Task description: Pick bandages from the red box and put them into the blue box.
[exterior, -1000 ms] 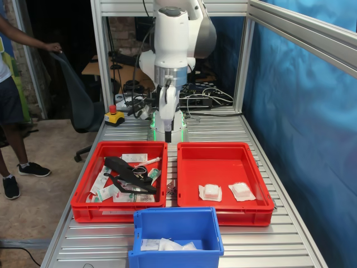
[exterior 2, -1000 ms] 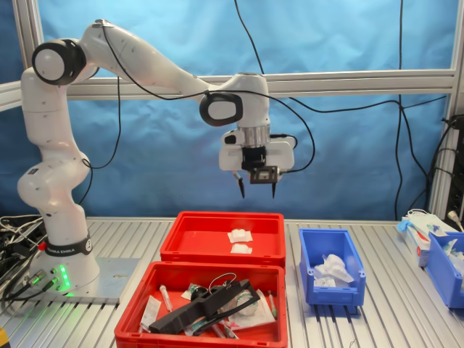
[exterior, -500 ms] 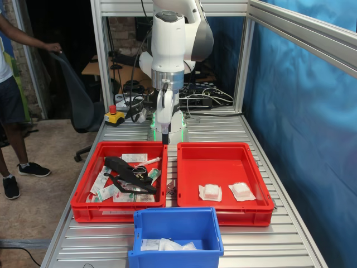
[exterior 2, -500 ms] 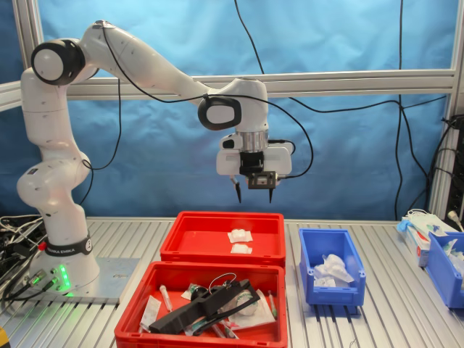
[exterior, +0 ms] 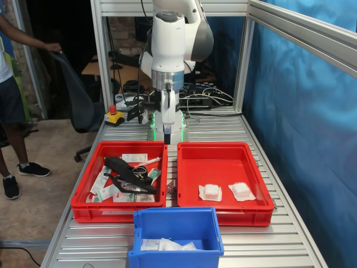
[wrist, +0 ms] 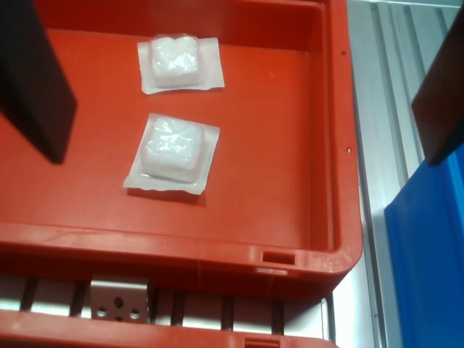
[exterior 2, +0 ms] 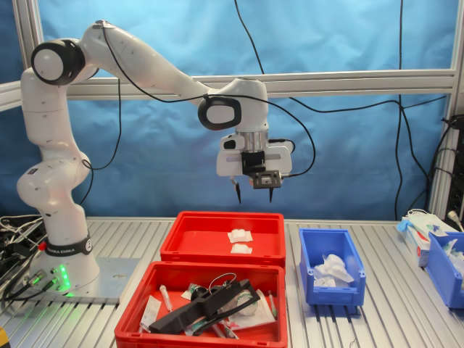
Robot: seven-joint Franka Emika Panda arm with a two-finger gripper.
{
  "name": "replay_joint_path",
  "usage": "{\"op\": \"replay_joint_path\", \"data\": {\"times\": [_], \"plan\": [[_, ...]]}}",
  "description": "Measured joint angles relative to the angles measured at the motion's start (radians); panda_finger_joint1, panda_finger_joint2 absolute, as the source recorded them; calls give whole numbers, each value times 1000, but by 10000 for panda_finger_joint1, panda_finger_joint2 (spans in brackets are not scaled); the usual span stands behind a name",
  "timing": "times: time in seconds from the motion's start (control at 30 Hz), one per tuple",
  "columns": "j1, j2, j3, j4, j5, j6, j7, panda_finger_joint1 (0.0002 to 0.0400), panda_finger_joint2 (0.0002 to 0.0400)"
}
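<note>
The hand hangs in the air above the red box, released, its two dark fingers spread apart with nothing between them; in the wrist view the fingers frame the tray from either side, well clear of its floor; in the first exterior view the hand hangs over the strip between the two red trays. Below it, two bandages lie flat on the floor of the red box, near each other but apart, both close to one end wall; in the first exterior view the same pair sits toward the near rim of the red box. In the second exterior view, the blue box stands just beside the red box on the second exterior view's right, with white packets already inside; in the first exterior view the blue box is nearest the camera. The other red tray sits alongside, holding a black tool and mixed printed packets; all three containers rest on the ribbed metal surface.
</note>
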Motion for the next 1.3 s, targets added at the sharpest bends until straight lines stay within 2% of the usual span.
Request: {"op": "replay_joint_path", "data": {"times": [0.47,1.3], "plan": [[0,0,0,0,0,0,-28,400,400],[0,0,0,0,0,0,-34,400,400]]}}
